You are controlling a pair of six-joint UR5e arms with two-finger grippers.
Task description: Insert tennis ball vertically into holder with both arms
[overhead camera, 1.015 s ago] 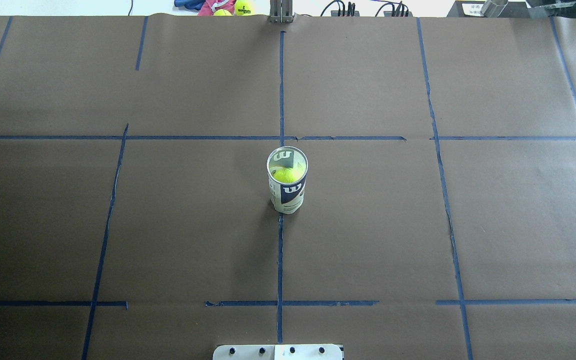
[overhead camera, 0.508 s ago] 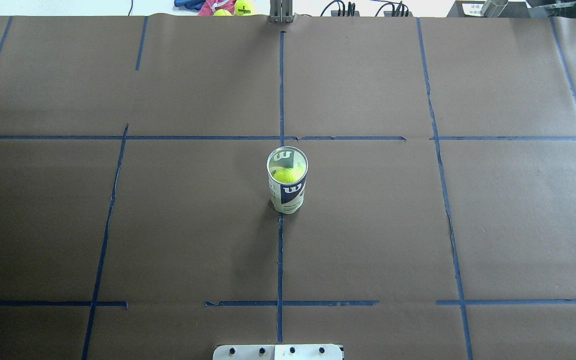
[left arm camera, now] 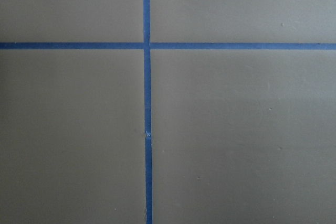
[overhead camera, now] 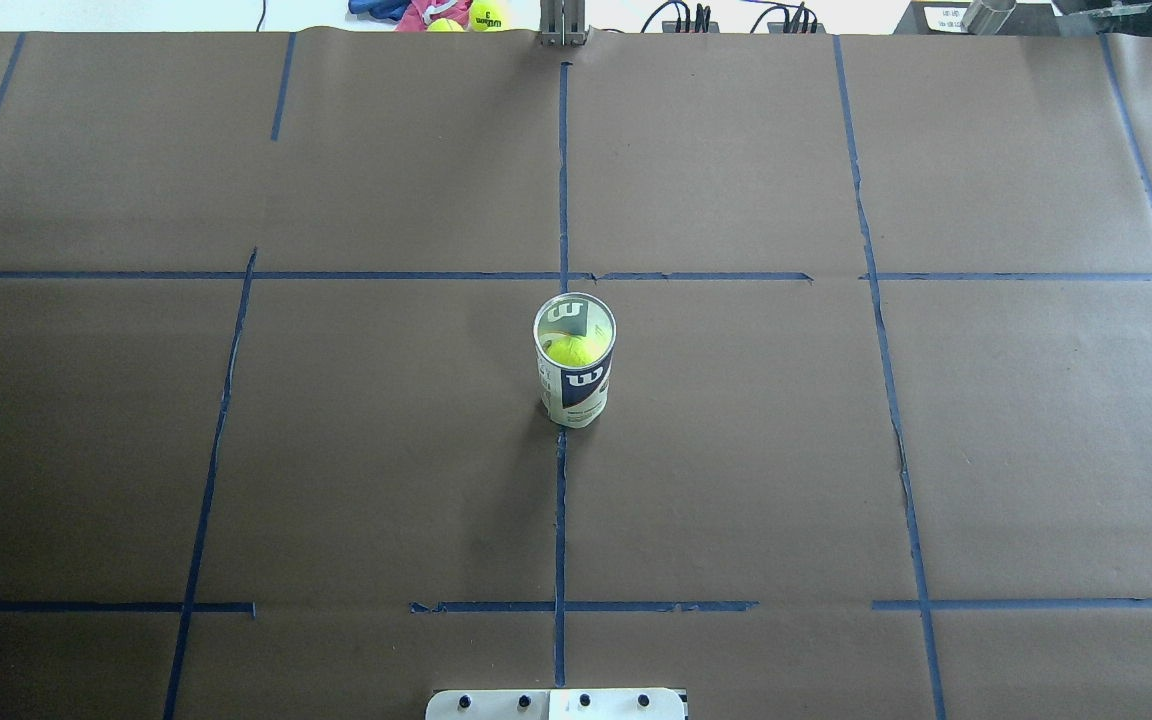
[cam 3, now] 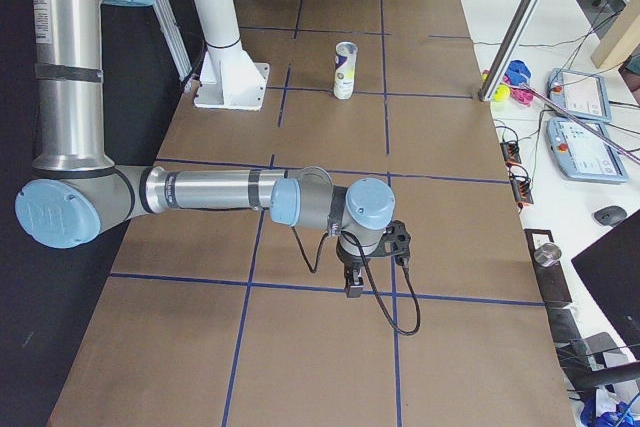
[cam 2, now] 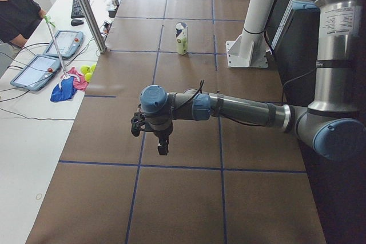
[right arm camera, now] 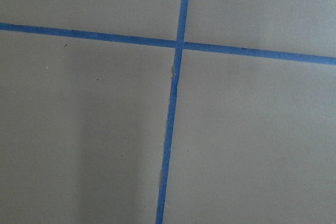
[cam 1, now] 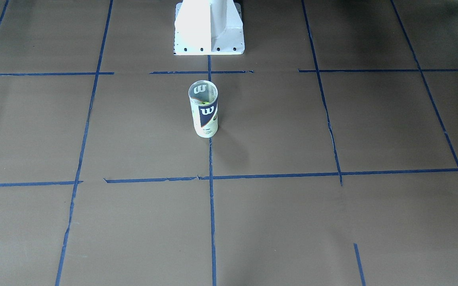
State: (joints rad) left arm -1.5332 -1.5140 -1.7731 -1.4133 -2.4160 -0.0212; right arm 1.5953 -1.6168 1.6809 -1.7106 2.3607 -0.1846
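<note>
brown paper covers the long table (overhead camera: 736,480), gridded with blue tape (overhead camera: 560,520) — alongside runs a white desk (cam 2: 23,141) with two tablets (cam 2: 35,71), a keyboard (cam 2: 77,5) and a slanting metal post (cam 2: 86,10); bright, even light.

The holder (overhead camera: 581,395) is clear glossy plastic, the tennis ball (overhead camera: 572,350) fuzzy, the brown paper (overhead camera: 736,450) matt.

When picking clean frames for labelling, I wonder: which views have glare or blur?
Exterior front-facing: the white pedestal base is blown out and its surface detail is lost. Overhead exterior: evenly lit, with the tennis ball crisp inside the holder. Both wrist-mounted views: soft and washed out, showing only blue tape lines on brown paper.
</note>
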